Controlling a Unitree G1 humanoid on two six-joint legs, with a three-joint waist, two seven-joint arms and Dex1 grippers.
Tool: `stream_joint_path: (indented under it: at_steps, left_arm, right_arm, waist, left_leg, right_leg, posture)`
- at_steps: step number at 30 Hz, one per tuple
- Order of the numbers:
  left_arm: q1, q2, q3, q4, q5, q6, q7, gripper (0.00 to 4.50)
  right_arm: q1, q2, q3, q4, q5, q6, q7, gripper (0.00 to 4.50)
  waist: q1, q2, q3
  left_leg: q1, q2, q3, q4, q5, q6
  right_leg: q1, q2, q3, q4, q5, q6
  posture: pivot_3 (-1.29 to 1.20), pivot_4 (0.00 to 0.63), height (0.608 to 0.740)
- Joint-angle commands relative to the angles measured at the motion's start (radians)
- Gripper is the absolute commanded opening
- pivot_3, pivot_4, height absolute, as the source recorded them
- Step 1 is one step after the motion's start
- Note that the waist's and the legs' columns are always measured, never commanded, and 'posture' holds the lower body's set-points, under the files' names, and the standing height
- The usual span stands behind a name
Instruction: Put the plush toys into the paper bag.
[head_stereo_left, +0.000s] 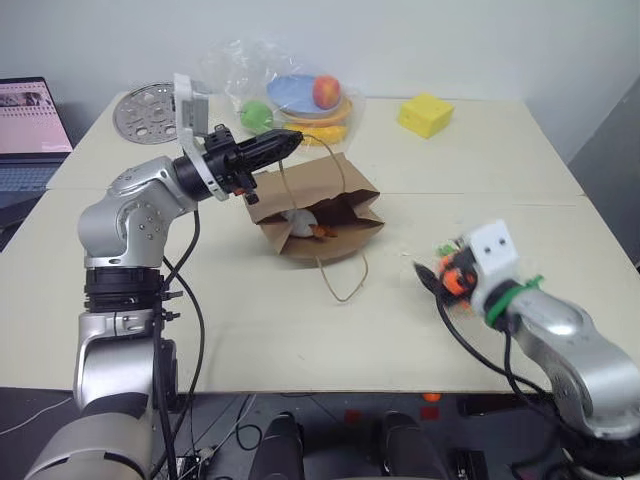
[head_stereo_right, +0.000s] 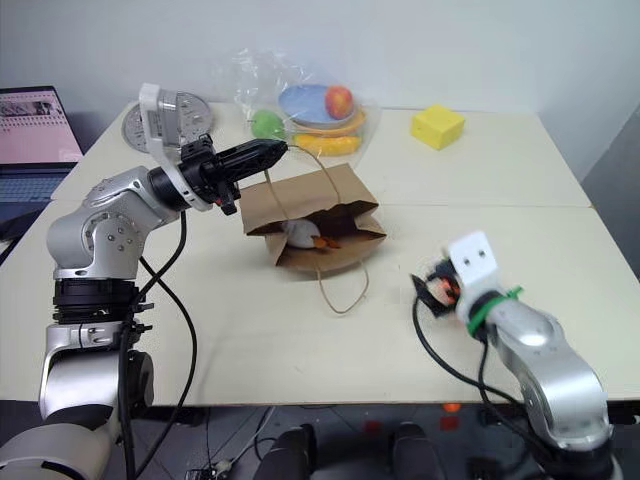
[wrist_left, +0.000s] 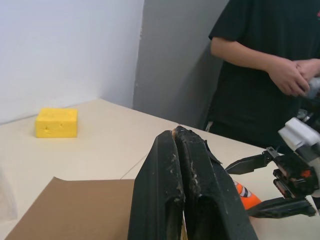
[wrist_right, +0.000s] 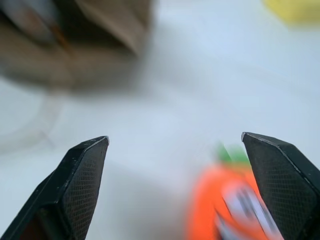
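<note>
Brown paper bag (head_stereo_right: 318, 215) crumpled, handle pinched by left claw (head_stereo_right: 280, 149); right claw (wrist_right: 175, 190) released.

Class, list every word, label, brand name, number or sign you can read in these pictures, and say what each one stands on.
Readable text: none.
Laptop screen: pink window with content too small and blurred to read.
Paper bag: plain brown, no print visible.
Yellow block: holes only, no lettering.
Carrot plush: markings on its face too blurred to read.
</note>
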Motion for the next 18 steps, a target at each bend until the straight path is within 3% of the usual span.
stream_joint_path:
  at_steps: [1,8,11,18]
  left_arm:
    - [-0.022,0.007,0.01,-0.016,-0.001,-0.019,-0.015,0.0]
    - [-0.016,0.005,0.008,-0.023,0.003,-0.017,-0.024,0.0]
    - [-0.014,0.008,0.009,-0.025,0.005,-0.017,-0.026,0.0]
    - [-0.007,0.015,0.017,-0.042,-0.001,-0.009,-0.021,0.0]
  right_arm:
    - [0.054,0.034,-0.032,-0.038,-0.041,-0.051,-0.062,4.46]
    - [0.138,0.108,0.0,0.027,-0.101,-0.152,-0.121,4.46]
    - [0.138,0.132,-0.002,0.044,-0.091,-0.179,-0.116,3.64]
    - [0.112,0.15,-0.028,0.068,-0.084,-0.208,-0.106,1.01]
  waist:
    - [-0.008,0.0,0.0]
    - [-0.008,0.0,0.0]
    - [-0.007,0.0,0.0]
    - [-0.007,0.0,0.0]
  left_leg:
    - [0.001,0.0,0.001,0.0,0.0,0.0]
    - [0.002,0.0,0.002,0.001,0.0,0.0]
    - [0.002,0.0,0.002,0.001,0.0,0.0]
    - [0.002,0.0,0.002,0.001,0.0,0.0]
  right_leg:
    - [0.0,0.0,0.001,0.0,0.0,0.0]
    - [0.001,0.0,0.002,0.0,-0.001,0.001]
    - [0.001,0.0,0.002,0.0,-0.001,0.001]
    - [0.001,0.0,0.002,0.0,0.0,0.0]
  posture:
    - [0.0,0.15,0.74]
    - [0.0,0.15,0.74]
    - [0.0,0.15,0.74]
    - [0.0,0.15,0.74]
